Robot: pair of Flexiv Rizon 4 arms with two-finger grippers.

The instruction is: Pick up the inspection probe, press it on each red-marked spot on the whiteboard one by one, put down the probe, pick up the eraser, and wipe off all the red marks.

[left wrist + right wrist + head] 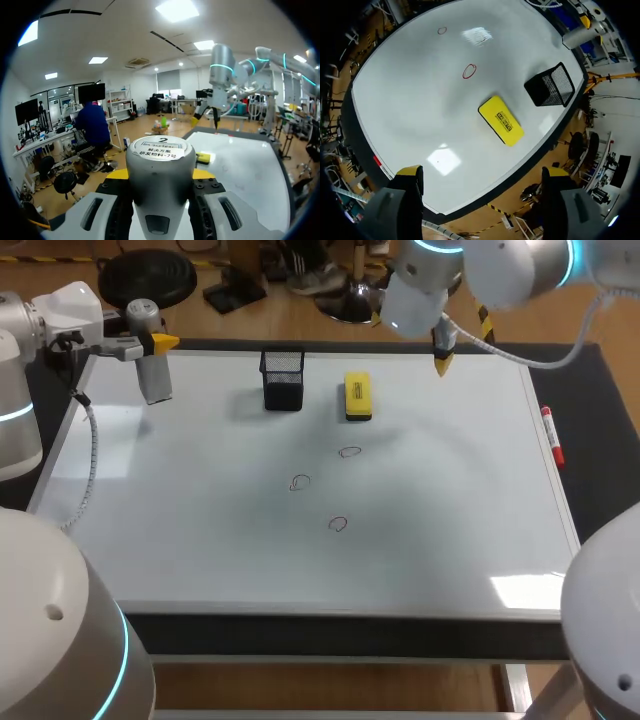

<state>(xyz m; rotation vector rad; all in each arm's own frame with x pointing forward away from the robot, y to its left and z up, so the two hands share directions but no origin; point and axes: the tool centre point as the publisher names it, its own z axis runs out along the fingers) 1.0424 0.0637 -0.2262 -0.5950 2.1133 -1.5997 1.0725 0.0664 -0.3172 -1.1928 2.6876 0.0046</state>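
Observation:
My left gripper [155, 343] is shut on the grey cylindrical probe [150, 370], holding it upright above the whiteboard's [450, 540] far left corner. In the left wrist view the probe [156, 170] stands between the yellow tips of that gripper [160, 175]. Three small red circles [349, 452] [300, 483] [338, 524] mark the board's middle. The yellow eraser [357, 397] lies near the far edge. My right gripper [441, 358] hangs open and empty over the far edge, right of the eraser [501, 120]. Its fingers [410, 176] stand wide apart, and two red circles [469, 71] show ahead.
A black mesh cup [283, 378] stands left of the eraser, between it and the probe; it also shows as the mesh cup [550, 86] in the right wrist view. A red marker [552, 437] lies along the board's right edge.

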